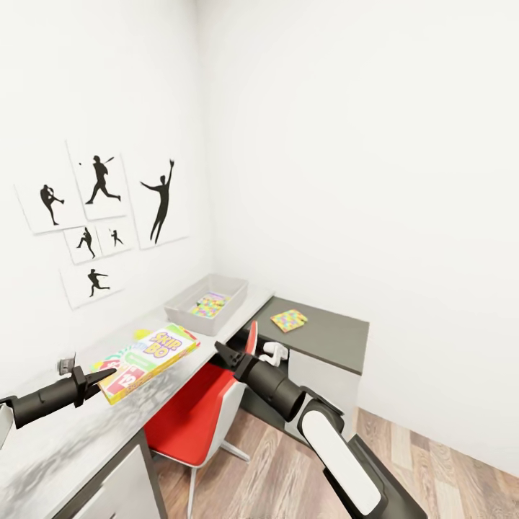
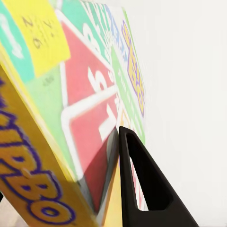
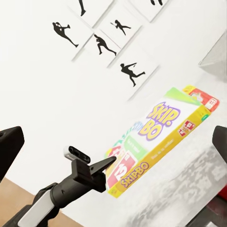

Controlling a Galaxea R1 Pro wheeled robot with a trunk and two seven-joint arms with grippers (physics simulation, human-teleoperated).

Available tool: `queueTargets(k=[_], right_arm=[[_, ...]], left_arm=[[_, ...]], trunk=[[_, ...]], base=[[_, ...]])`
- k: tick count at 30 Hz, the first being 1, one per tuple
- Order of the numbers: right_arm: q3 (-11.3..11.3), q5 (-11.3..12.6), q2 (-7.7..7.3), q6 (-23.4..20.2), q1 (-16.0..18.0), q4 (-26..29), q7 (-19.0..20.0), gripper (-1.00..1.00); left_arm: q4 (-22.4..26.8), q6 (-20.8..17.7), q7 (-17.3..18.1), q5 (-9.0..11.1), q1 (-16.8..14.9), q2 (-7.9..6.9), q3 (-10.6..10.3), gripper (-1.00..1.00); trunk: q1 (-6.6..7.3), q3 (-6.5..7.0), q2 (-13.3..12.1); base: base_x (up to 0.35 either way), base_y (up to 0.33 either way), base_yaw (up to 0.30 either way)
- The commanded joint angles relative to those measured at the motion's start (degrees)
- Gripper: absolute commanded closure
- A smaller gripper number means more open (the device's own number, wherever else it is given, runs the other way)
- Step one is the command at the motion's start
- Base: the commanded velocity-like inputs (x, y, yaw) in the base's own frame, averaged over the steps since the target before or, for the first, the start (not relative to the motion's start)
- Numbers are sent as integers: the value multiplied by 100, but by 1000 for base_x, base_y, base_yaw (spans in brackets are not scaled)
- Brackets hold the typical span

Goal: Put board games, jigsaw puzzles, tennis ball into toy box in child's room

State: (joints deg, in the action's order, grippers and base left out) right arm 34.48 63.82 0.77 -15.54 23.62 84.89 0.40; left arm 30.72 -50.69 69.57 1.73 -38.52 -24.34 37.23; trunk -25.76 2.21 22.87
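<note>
Left hand (image 1: pixel 108 376): closed on corner of green-red-white SKIP-BO card box (image 1: pixel 146 359), lifted above pale bench (image 1: pixel 65 440). Right hand (image 1: pixel 222 351): open, empty. Risk: corner grip lets box pivot, slip.

**Both arms raised, left gripper clamped, right gripper spread**

Left arm reaches in from the lower left of the head view, dark forearm near level, pointing right. Left gripper (image 1: pixel 103 378) is closed on the near corner of the SKIP-BO box (image 1: pixel 148 358), holding it lifted and tilted. In the left wrist view one black finger (image 2: pixel 144 184) lies flat against the box face.

Right arm comes up from the lower right, white upper link, black forearm angled up and left. Right gripper (image 1: pixel 224 352) holds nothing; in the right wrist view its fingertips (image 3: pixel 10 146) sit wide apart.
</note>
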Motion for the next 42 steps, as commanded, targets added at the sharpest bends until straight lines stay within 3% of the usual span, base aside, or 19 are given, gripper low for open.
queueTargets(k=[1,42], right_arm=[[-3,35,2,-19,2,-3,4,-100],[1,27,2,-5,2,-9,1,-100]], left_arm=[[0,-46,-2,12,-1,0,9,100],[-2,-37,0,0,-4,17,3,100]], trunk=[[-2,-11,5],[-2,-349,5]], base=[[0,0,-133],[0,0,-128]])
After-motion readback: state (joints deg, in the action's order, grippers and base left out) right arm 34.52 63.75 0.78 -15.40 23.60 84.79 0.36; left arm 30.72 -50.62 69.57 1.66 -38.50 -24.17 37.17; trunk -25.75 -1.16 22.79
